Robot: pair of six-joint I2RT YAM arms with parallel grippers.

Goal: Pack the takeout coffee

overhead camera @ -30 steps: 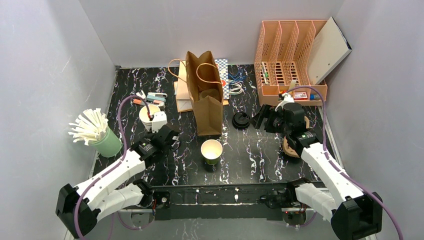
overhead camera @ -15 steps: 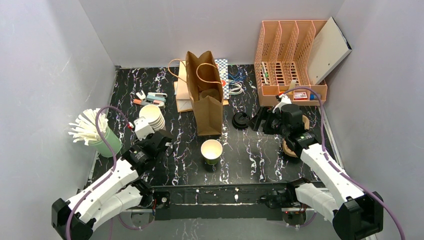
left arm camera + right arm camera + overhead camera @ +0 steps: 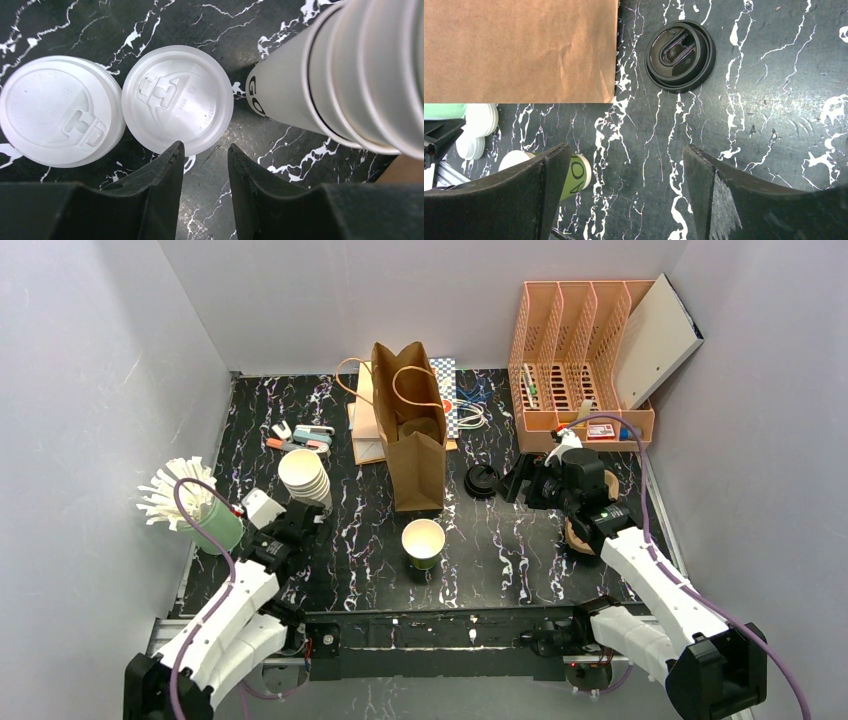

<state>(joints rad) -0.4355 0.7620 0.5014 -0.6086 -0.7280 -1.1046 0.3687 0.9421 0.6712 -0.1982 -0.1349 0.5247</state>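
Observation:
The green-sided takeout coffee cup [image 3: 423, 541] stands open-topped with no lid on it, in front of the brown paper bag [image 3: 415, 455]. It also shows in the right wrist view as the green cup [image 3: 574, 177]. Two white sip lids [image 3: 177, 97] [image 3: 60, 125] sit side by side below my left gripper [image 3: 205, 146], which is open with nothing between its fingers. I cannot tell whether cups stand under them. My left gripper [image 3: 303, 524] hovers beside the stack of lidless cream cups [image 3: 304, 472]. My right gripper [image 3: 520, 483] stands wide open and empty over the table, near the loose black lid [image 3: 482, 480].
A green holder full of white straws [image 3: 210, 520] stands at the left edge. An orange file rack [image 3: 575, 350] fills the back right. Small items [image 3: 305, 437] lie behind the cup stack. The bag's side [image 3: 519, 50] and the black lid [image 3: 680, 55] lie ahead of my right gripper [image 3: 626, 150].
My left arm has drawn back from the cup stack, toward the near left, and its jaws have widened a little. The right arm has not moved.

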